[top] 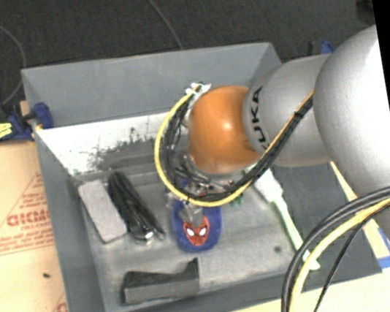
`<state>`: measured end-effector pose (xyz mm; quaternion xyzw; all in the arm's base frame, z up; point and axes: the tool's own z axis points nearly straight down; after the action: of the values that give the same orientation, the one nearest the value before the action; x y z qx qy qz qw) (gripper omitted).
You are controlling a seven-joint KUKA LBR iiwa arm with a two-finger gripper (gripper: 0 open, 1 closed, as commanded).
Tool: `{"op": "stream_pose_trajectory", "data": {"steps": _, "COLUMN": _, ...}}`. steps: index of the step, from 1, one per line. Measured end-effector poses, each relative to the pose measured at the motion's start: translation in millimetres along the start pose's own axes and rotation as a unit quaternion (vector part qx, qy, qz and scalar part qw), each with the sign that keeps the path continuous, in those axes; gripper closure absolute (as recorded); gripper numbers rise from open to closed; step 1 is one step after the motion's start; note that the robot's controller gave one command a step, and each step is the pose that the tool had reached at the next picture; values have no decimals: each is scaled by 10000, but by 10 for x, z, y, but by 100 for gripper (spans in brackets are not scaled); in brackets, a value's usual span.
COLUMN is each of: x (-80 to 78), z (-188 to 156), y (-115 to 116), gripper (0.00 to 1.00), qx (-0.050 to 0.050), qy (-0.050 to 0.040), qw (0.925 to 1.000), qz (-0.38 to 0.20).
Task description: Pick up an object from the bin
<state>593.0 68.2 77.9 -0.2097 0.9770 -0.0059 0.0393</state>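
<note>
The claw (191, 205) sits under the orange cover (216, 129); whether it is released or clenched cannot be told. Just beneath it lies a small blue toy (200, 233) with a red spider-mask face turned upward, its long axis running from the claw toward the view's lower edge. It looks light and probably soft, so a hold across its narrow width seems safest

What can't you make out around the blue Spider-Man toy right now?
- Camera view, end effector over the blue Spider-Man toy: masked by the orange wrist cover, so contact is unclear.
- Camera view, white-and-green stick at the right: its upper end runs under the arm.
</note>
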Motion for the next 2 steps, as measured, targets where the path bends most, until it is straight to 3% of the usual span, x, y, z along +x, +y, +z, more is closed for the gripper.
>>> {"op": "stream_pose_trajectory", "data": {"steps": 1, "x": -742, "z": 6, "y": 502, "gripper": 0, "qx": 34, "qy": 235, "qw": 9979, "qz": -607}}
{"op": "stream_pose_trajectory", "data": {"steps": 2, "x": -745, "z": 10, "y": 489, "gripper": 0, "qx": 32, "qy": 225, "qw": 9980, "qz": -587}}
